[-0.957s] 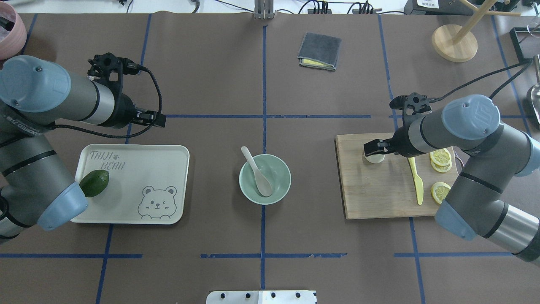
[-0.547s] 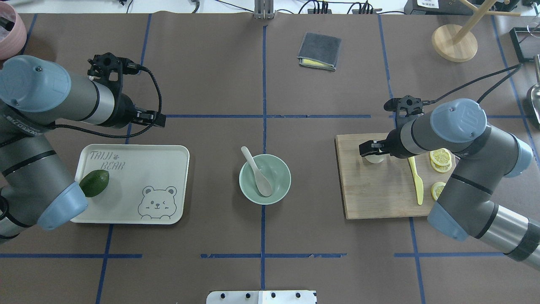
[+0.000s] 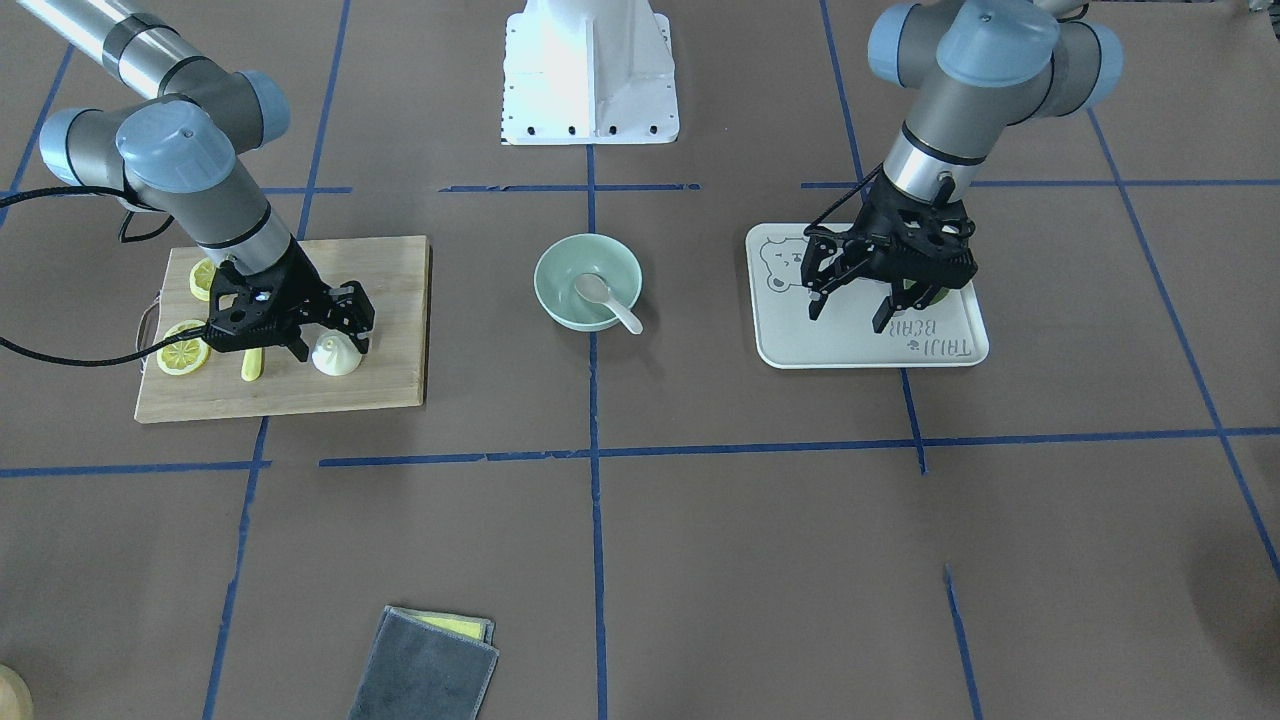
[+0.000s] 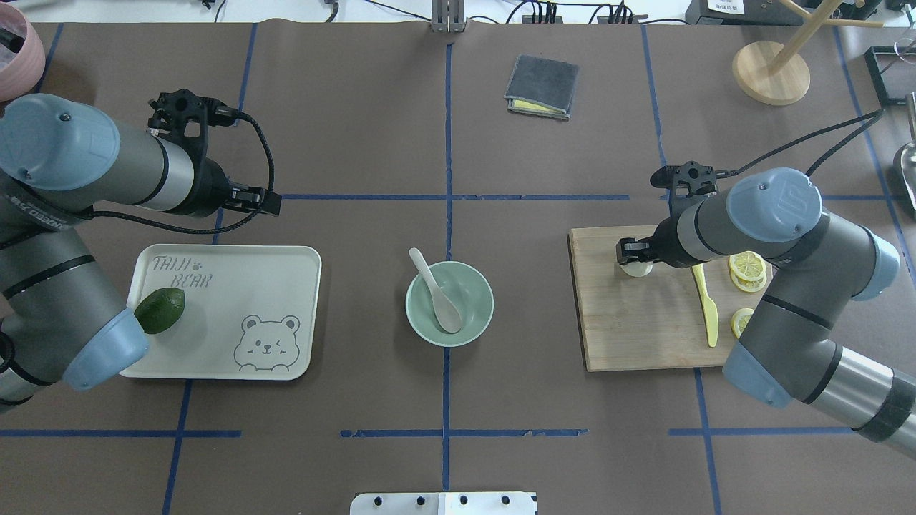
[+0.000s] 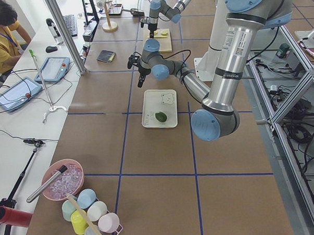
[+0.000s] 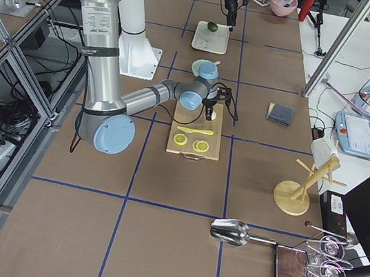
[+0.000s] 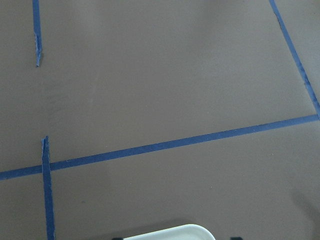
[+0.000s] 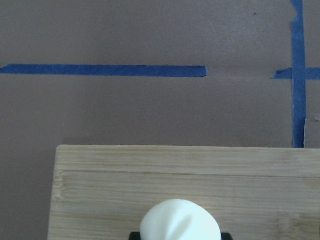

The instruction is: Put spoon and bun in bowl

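The steamed bun looks soft and light: pinch its lower sides gently. The right pincer straddles it, contact unclear.

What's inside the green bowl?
Only the spoon: its scoop lies in the bowl and its handle leans over the rim. The bun is not in there; it sits on the wooden board. The patch of bowl under the scoop is hidden.

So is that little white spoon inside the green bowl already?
In: the off-white spoon lies in the mint-green bowl, its handle poking over the rim.
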Tool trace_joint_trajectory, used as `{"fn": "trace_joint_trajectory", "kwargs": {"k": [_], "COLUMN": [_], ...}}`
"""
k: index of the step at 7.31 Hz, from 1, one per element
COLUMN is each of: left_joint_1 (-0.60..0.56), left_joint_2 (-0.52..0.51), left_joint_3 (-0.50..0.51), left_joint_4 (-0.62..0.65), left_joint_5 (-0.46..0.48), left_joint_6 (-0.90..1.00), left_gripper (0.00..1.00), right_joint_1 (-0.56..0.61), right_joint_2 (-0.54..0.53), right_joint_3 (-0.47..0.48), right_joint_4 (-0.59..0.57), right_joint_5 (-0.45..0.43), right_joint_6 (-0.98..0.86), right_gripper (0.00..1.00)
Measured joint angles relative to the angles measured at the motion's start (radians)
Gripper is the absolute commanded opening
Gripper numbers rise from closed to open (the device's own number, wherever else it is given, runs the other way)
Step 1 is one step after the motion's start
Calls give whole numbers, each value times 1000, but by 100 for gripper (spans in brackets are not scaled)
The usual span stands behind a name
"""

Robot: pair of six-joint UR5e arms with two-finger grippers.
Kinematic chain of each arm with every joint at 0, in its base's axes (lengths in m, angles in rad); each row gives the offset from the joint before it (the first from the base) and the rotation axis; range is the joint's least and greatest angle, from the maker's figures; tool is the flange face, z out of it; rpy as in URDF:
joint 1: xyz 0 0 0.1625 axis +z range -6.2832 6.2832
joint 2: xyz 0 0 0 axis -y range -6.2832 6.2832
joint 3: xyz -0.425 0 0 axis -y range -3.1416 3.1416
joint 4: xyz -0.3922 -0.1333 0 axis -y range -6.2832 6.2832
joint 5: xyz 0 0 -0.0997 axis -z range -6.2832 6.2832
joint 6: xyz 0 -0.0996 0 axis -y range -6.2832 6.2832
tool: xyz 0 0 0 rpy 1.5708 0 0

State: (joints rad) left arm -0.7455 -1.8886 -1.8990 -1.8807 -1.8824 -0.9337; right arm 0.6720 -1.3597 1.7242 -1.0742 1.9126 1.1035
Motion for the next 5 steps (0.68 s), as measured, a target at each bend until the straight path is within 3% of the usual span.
{"fn": "trace_joint_trajectory", "kwargs": {"k": [3, 5], "left_joint_1": [-2, -9], "left_joint_2": [3, 42], "left_joint_3": [-7, -53], "left_joint_4": [0, 3], "left_joint_5": [0, -2], "left_joint_6": [2, 7], "left_gripper": [77, 77], "right_joint_1": [1, -4], "right_joint_2": [29, 104], "right_joint_3": [8, 16], "right_joint_4": [-2, -20], "right_joint_5": [0, -1], "right_joint_6": [32, 134], "right_gripper": [24, 25]}}
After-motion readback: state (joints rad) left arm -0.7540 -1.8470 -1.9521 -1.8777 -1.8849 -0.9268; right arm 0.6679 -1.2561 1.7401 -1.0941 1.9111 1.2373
